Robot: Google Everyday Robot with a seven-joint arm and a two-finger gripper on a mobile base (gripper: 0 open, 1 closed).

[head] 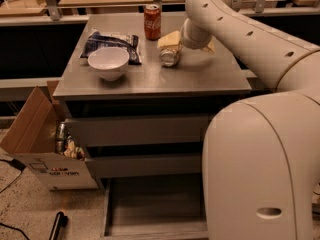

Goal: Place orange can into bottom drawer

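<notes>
The orange can point(170, 57) lies on its side on the grey cabinet top point(150, 79), towards the back right, with a silver end facing the camera. My gripper point(171, 43) is right over the can and touches or almost touches it; the white arm reaches in from the right. The bottom drawer point(155, 206) is pulled out at the foot of the cabinet, and its flat grey floor is bare. The arm's large white body hides the drawer's right part.
A red cola can point(152, 20) stands upright just behind and left of the gripper. A white bowl point(108, 62) and a dark snack bag point(110, 43) are on the left of the top. An open cardboard box point(45, 149) with items stands on the floor at the left.
</notes>
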